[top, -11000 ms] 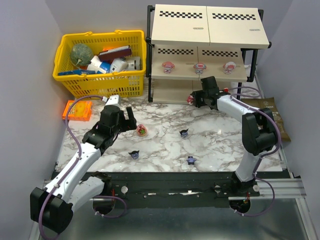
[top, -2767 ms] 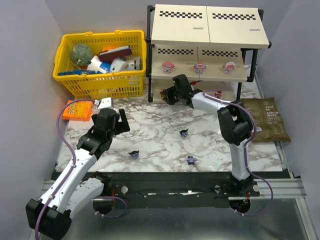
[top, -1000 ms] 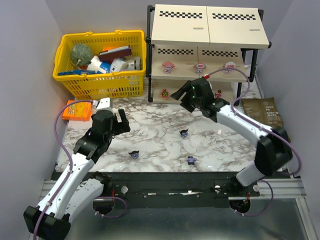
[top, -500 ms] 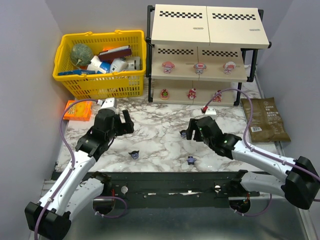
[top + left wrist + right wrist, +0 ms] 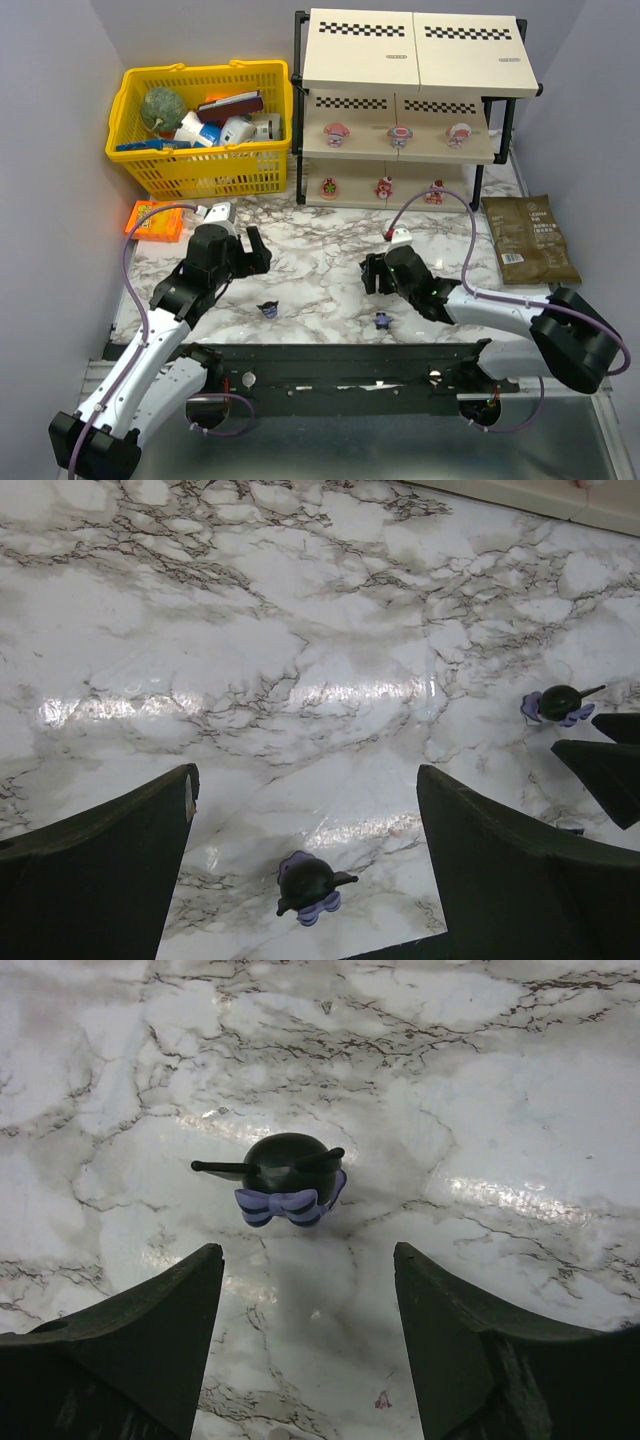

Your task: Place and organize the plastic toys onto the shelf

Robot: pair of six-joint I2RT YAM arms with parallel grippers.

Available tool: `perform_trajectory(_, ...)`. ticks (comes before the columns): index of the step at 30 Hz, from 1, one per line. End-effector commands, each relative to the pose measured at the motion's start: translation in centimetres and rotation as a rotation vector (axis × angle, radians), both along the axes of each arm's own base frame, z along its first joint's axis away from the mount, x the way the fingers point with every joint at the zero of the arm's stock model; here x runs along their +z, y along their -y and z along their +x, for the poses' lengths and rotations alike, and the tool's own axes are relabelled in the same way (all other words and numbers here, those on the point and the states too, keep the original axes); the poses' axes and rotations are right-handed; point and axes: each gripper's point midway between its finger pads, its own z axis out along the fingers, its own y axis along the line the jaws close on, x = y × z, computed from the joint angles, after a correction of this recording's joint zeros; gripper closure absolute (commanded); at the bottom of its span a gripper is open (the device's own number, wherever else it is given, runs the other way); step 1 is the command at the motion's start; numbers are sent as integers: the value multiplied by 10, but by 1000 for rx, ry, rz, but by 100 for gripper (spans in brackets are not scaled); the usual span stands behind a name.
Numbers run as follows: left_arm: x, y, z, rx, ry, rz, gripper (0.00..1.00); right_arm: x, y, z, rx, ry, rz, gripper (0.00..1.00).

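1. Your right gripper (image 5: 371, 274) is down low over the marble table (image 5: 320, 235). Its jaws are apart and there's nothing in them.
2. The middle dark toy (image 5: 287, 1176) stands on the marble just past those fingertips, at 12 o'clock in the right wrist view. It's lined up with the gap, its striped purple bow faces the camera, and neither finger touches it.
3. Your left gripper (image 5: 247, 252) is spread wide and empty. From above it's at about 9 o'clock from the right one, well apart.
4. The left dark toy (image 5: 267, 309) lies on the table at the left gripper's 5 o'clock, seen from above. In the left wrist view it shows low in the gap between the fingers, clear of both.
5. The near dark toy (image 5: 380, 320) sits at the right gripper's 6 o'clock, near it, on the marble.
6. The shelf (image 5: 415, 60) stands at the table's 1 o'clock. Three pink-and-white toys (image 5: 400, 134) sit in a row on the middle board and three red toys (image 5: 383, 187) in a row on the bottom one.
7. The yellow basket (image 5: 200, 175) is at the table's 11 o'clock and the brown pouch (image 5: 530, 240) is at 3 o'clock.
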Motion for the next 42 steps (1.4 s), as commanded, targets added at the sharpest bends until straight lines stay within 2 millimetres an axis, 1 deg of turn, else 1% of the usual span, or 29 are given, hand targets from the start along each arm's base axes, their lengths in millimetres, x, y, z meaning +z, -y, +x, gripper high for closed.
perform_trajectory(1, 1, 6, -1, -27, 2, -27, 1, -3, -14, 9, 43, 42, 4, 23)
perform_trajectory(3, 1, 7, -1, -32, 1, -28, 1, -2, -19, 15, 49, 52, -3, 23)
perform_trajectory(4, 0, 7, -1, -33, -2, -27, 1, -10, -18, 17, 46, 43, -28, 23)
perform_trajectory(7, 1, 8, -1, -37, 2, -29, 1, -13, -23, 23, 43, 44, -40, 23)
perform_trajectory(9, 1, 7, -1, -36, 4, -28, 1, -22, -25, 26, 44, 32, -57, 23)
perform_trajectory(13, 1, 8, -1, -37, 3, -30, 1, -25, -33, 33, 52, 31, -64, 29)
perform_trajectory(15, 1, 7, -2, -33, 3, -27, 1, -27, -32, 33, 51, 28, -73, 31)
perform_trajectory(18, 3, 6, -1, -25, 11, -29, 1, -29, -28, 33, 35, 24, -86, 37)
perform_trajectory(19, 3, 5, -1, -23, 14, -29, 1, -28, -27, 33, 23, 22, -83, 42)
perform_trajectory(21, 6, 5, -1, -19, 23, -31, 1, -30, -24, 32, 16, 17, -93, 47)
perform_trajectory(24, 7, 3, -1, -13, 30, -32, 1, -27, -19, 33, -12, 14, -107, 60)
perform_trajectory(26, 7, 4, -1, -14, 29, -33, 1, -24, -15, 34, -27, 18, -122, 76)
perform_trajectory(28, 6, 3, -1, -13, 28, -31, 1, -14, -13, 39, -52, 37, -125, 91)
perform_trajectory(30, 7, 4, -1, -13, 30, -32, 1, 0, -10, 41, -66, 42, -136, 93)
perform_trajectory(31, 7, 4, -1, -14, 29, -33, 1, 18, -16, 48, -76, 68, -115, 94)
perform_trajectory(32, 6, 3, -1, -12, 25, -31, 1, 24, -11, 47, -85, 55, -137, 94)
perform_trajectory(33, 7, 3, -1, -11, 28, -31, 1, 42, -12, 49, -93, 72, -124, 94)
perform_trajectory(34, 7, 3, -1, -11, 27, -30, 1, 73, -19, 60, -108, 108, -100, 94)
perform_trajectory(35, 6, 2, -1, -8, 27, -27, 1, 78, -9, 57, -126, 77, -148, 94)
perform_trajectory(36, 6, 2, -1, -6, 25, -26, 1, 100, -8, 60, -147, 92, -134, 94)
perform_trajectory(37, 7, 2, -1, -6, 28, -24, 1, 115, -3, 64, -173, 103, -137, 94)
perform_trajectory(38, 6, 2, -1, -6, 25, -23, 1, 145, 3, 70, -206, 113, -133, 94)
perform_trajectory(40, 9, 3, 0, -10, 31, -25, 1, 177, 15, 74, -268, 117, -117, 94)
perform_trajectory(41, 9, 3, 0, -13, 32, -25, 1, 212, 24, 78, -302, 137, -103, 94)
perform_trajectory(42, 9, 4, 0, -19, 32, -28, 1, 229, 29, 79, -319, 149, -97, 93)
